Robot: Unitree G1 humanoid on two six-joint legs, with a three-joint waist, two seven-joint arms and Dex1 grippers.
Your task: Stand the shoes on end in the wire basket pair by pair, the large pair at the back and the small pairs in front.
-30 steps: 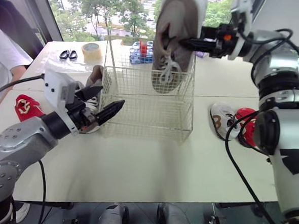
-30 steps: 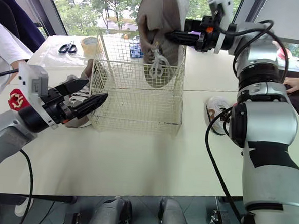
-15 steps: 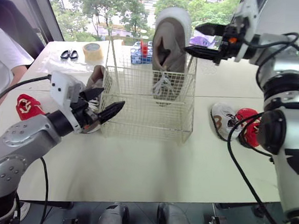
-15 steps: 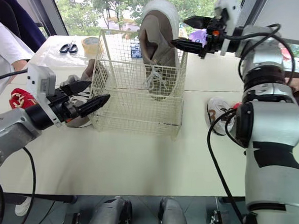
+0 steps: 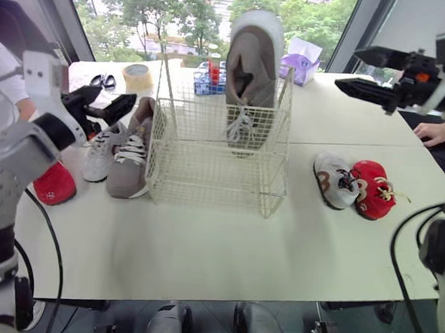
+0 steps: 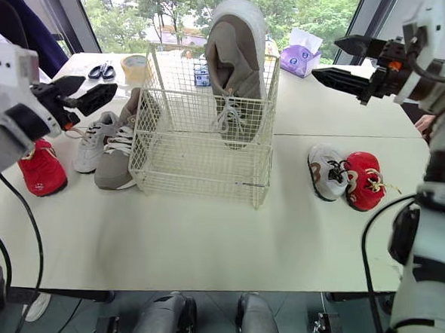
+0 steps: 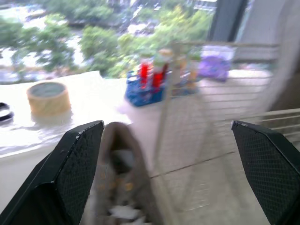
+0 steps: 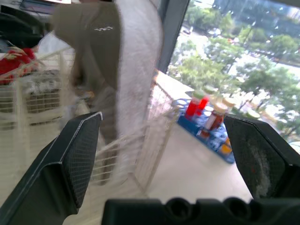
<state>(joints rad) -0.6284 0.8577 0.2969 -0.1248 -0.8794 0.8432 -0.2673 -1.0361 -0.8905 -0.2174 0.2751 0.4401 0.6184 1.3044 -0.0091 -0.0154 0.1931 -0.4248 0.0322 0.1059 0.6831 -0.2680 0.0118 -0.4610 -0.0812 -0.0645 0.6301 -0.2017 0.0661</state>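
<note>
Released by the right pincer (image 5: 348,67), now withdrawn and apart, the large grey shoe (image 5: 252,78) stands on end at the back of the wire basket (image 5: 214,173). Its mate (image 5: 130,161) lies on the table (image 5: 202,248) just beside the basket, near the left pincer (image 5: 117,94), also apart. Bumping the basket while loading could topple the standing shoe.

— What can't you make out from here?
— The red shoe (image 5: 55,188) at the basket's (image 5: 207,173) nine o'clock: the left arm (image 5: 24,139) covers its top. The white shoe (image 5: 97,150) there sits partly behind the grey shoe (image 5: 128,164).
— And at twelve o'clock?
— Bottles (image 5: 213,69) behind the mesh, labels too small to read.
— The wrist cameras?
— Both smeared. One blurs the grey shoe, I think; the other streaks the tall shoe (image 8: 93,51) and the wires.
— Anyone near?
— A hand (image 5: 434,133) at two o'clock, its arm cut off by the edge.
</note>
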